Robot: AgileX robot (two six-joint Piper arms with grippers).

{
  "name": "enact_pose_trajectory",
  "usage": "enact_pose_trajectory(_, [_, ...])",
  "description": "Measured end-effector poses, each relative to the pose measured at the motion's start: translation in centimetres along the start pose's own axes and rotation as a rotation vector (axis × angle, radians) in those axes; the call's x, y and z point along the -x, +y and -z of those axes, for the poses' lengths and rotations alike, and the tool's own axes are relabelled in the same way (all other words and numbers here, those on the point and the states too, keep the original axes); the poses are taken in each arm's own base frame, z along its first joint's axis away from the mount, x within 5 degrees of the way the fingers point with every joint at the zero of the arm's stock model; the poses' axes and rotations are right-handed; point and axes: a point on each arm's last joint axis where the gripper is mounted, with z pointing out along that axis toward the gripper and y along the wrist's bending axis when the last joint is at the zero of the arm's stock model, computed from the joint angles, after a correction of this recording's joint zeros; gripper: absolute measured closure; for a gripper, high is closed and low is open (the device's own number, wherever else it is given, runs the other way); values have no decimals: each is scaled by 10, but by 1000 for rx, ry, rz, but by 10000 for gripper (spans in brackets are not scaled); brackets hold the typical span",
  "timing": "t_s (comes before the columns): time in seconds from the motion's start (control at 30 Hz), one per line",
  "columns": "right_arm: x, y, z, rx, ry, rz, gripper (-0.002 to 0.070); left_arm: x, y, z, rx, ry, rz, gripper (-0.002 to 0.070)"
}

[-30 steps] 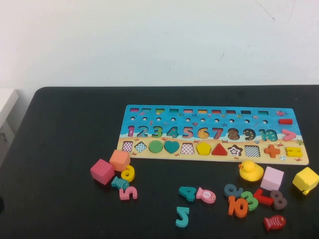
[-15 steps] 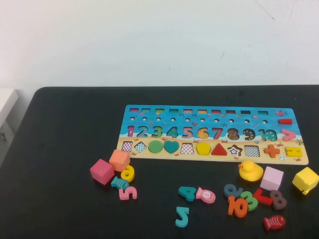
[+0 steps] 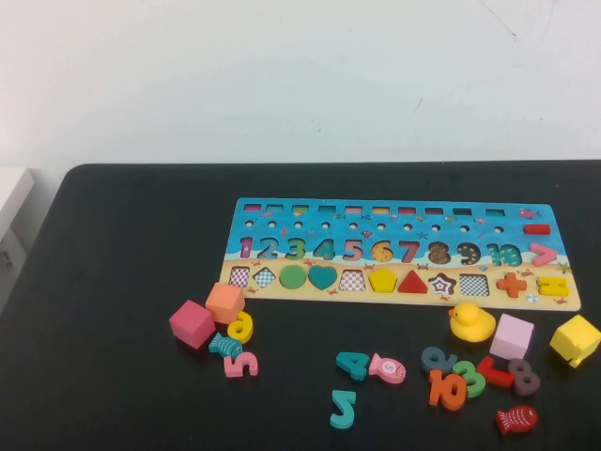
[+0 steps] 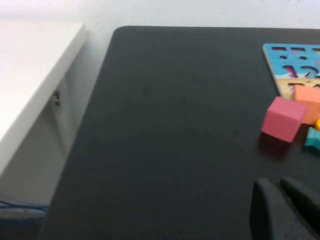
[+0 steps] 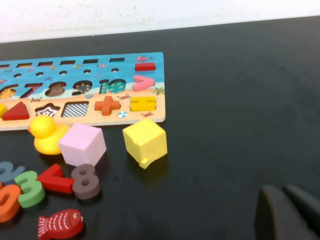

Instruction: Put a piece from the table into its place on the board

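Note:
The yellow pentagon [image 3: 383, 280] lies flat in its cut-out in the shape row of the board [image 3: 399, 218], between a checkered empty cut-out and the red triangle. The board lies on the black table [image 3: 122, 244]. Neither gripper shows in the high view. My left gripper [image 4: 278, 187] is shut and empty, high over bare table near the table's left edge, short of the pink cube [image 4: 282, 118]. My right gripper [image 5: 283, 193] is shut and empty over bare table to the right of the yellow cube [image 5: 145, 140].
Loose pieces lie in front of the board: pink cube [image 3: 192, 323], orange cube [image 3: 225, 302], yellow duck [image 3: 471, 322], lilac cube [image 3: 512, 336], yellow cube [image 3: 575, 339], numbers and fish. A white shelf [image 4: 30, 75] stands beside the table's left edge.
A dark sliver at the lower left edge of the high view has gone out of sight. The pieces and the board have not moved.

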Motion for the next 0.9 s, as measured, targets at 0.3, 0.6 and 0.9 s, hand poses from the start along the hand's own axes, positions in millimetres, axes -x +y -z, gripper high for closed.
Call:
enact_pose_trajectory(0.3, [0, 0, 0, 0, 0, 0, 657, -1, -4, 0, -66, 7, -55, 675])
enact_pose_trajectory(0.6, [0, 0, 0, 0, 0, 0, 657, -1, -4, 0, -71, 6, -114, 676])
enact_pose_trajectory(0.9, [0, 0, 0, 0, 0, 0, 658, -1, -4, 0, -71, 3, -113, 676])
